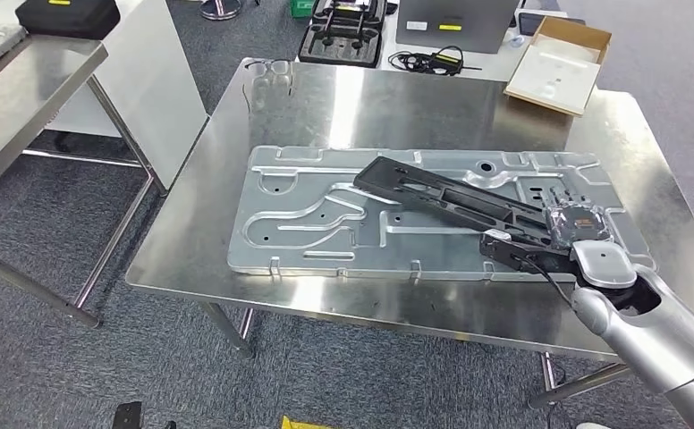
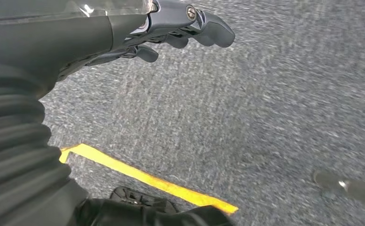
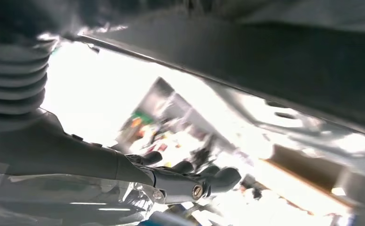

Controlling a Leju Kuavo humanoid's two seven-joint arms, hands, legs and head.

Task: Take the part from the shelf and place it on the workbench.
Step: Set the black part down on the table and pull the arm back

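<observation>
The part (image 1: 455,204) is a long, flat black frame with slots along its length; it lies slantwise on a stamped grey metal plate on the workbench (image 1: 352,107), a steel table; its far end points left, its near end sits at the right under the right hand (image 1: 578,225).

Our right hand (image 1: 579,223) grips the near end of a long black part (image 1: 455,201), which stretches away from the hand to its left and lies across a stamped grey metal plate (image 1: 308,214). The plate rests flat on the steel workbench (image 1: 343,98) under the hand. Beyond the hand, at the bench's far edge, sits an open cardboard box (image 1: 558,63).
</observation>
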